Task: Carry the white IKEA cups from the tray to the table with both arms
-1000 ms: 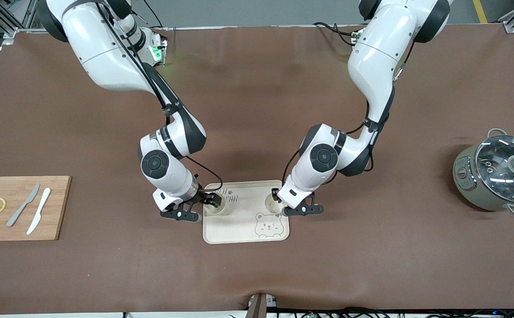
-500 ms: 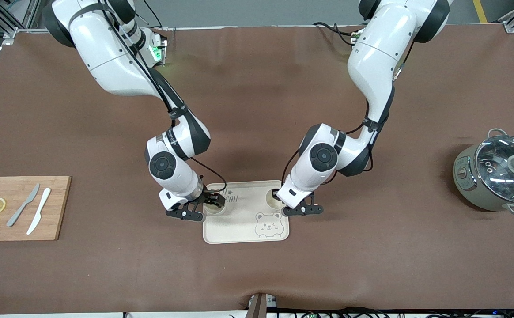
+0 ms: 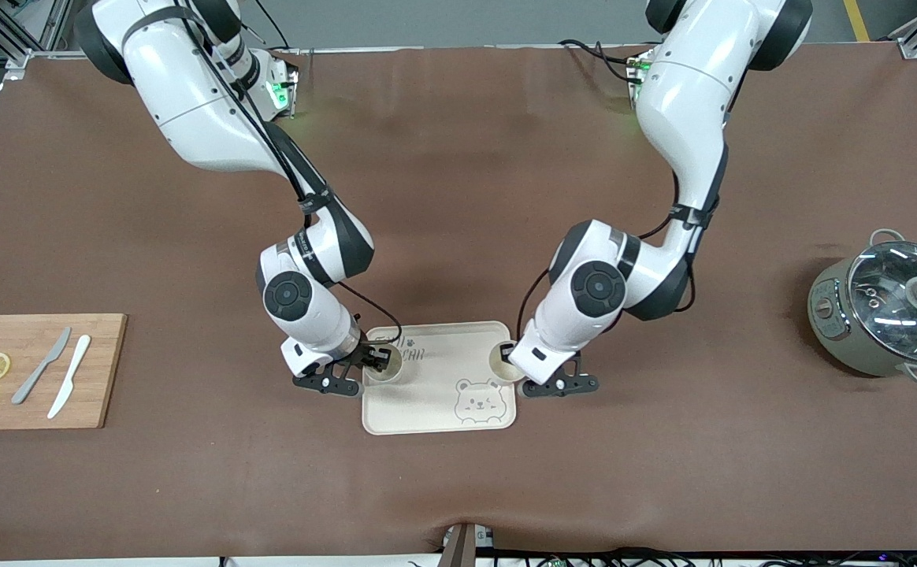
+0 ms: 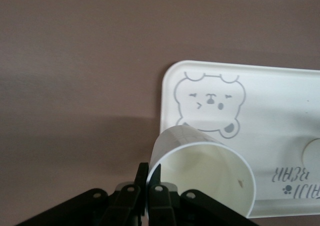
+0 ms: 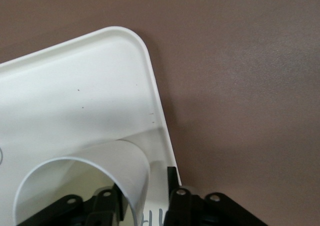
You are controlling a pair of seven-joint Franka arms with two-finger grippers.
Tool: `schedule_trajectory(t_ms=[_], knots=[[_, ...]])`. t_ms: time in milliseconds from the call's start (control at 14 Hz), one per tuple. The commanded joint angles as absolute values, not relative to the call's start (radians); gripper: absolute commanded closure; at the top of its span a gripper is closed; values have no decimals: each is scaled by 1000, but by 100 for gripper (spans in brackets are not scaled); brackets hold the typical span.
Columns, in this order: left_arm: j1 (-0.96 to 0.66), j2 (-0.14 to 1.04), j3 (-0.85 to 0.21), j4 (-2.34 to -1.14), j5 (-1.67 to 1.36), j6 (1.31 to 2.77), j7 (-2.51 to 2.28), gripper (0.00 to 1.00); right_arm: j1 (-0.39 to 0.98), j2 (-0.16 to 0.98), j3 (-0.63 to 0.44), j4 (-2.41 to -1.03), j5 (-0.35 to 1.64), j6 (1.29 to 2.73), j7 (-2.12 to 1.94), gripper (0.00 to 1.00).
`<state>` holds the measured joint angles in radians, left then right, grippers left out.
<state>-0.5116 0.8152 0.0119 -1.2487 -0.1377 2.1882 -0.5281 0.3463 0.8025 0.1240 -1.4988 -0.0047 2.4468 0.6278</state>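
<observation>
Two cream-white cups are at the bear tray. My right gripper is open: one finger is inside the cup that stands on the tray's right-arm end, the other is outside its wall with a gap. The right wrist view shows this cup between the fingers of the gripper. My left gripper is shut on the wall of the other cup, at the tray's left-arm edge. The left wrist view shows the gripper pinching the cup's rim by the bear print on the tray. I cannot tell whether this cup touches the tray.
A wooden cutting board with two lemon slices and two knives lies at the right arm's end of the table. A grey pot with a glass lid stands at the left arm's end. The table is covered in brown.
My left arm has shifted toward its own end of the table, carrying its cup from inside the tray to the tray's edge. My right gripper has lowered slightly and stays at its cup.
</observation>
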Motion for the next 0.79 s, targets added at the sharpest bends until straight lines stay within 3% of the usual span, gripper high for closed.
schedule_trajectory(t_ms=[0, 571, 714], knots=[[-509, 770, 58, -1249, -146, 2084, -462, 100, 348, 821, 123, -1470, -23, 2445, 653, 100], [-494, 673, 231, -1253, -147, 1881, -252, 100, 351, 812, 126, -1431, -12, 2421, 653, 100], [-434, 670, 233, -1255, -150, 1876, -215, 100, 342, 795, 127, -1369, -12, 2287, 652, 100]])
